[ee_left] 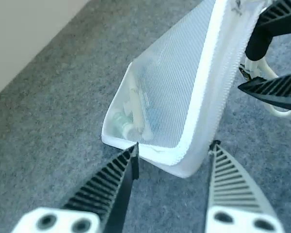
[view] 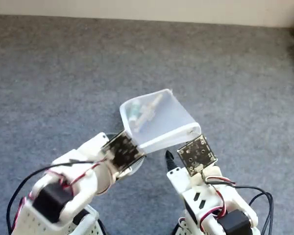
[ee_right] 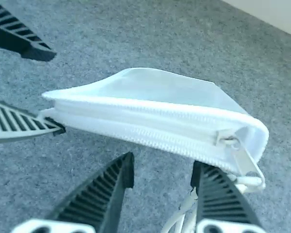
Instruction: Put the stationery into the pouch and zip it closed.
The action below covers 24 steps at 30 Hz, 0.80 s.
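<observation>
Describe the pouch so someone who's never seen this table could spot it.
On the grey carpeted table, look just ahead of the two arms, between the left claw and right claw. The pouch is a white mesh bag with a zipper along its near edge. Alone here, it is soft and see-through, with stationery showing inside.

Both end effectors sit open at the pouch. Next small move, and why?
Probably back the left end effector off the white mesh zip pouch. Its metal zipper slider sits at the pouch's end, the teeth look meshed along the visible length, and the pale stationery lies inside. That end effector is open, holding nothing, so zipping looks finished.
</observation>
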Tool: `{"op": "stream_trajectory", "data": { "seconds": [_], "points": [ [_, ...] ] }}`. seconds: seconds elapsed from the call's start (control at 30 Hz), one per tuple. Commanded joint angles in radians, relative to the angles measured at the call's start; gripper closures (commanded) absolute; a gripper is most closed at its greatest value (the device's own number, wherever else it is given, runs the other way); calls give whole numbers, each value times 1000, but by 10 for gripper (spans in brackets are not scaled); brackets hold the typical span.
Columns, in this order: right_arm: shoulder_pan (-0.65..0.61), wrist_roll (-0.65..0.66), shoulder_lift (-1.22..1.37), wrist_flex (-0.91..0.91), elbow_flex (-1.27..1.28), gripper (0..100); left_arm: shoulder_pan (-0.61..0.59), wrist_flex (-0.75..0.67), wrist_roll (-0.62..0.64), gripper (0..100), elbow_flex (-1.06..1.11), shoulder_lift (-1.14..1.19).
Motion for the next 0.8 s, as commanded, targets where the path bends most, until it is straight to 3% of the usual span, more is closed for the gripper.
{"op": "stream_trajectory", "data": {
  "seconds": [0.0, 0.53, 0.77],
  "points": [
    [-8, 14, -4, -10, -53, 821, 16, 3, 8, 774, 16, -120],
    [-8, 14, -4, 24, -56, 821, 7, -6, 26, 776, 119, -378],
    [7, 14, -94, 54, -77, 821, -104, -49, 66, 776, 120, -378]
  ]
}}
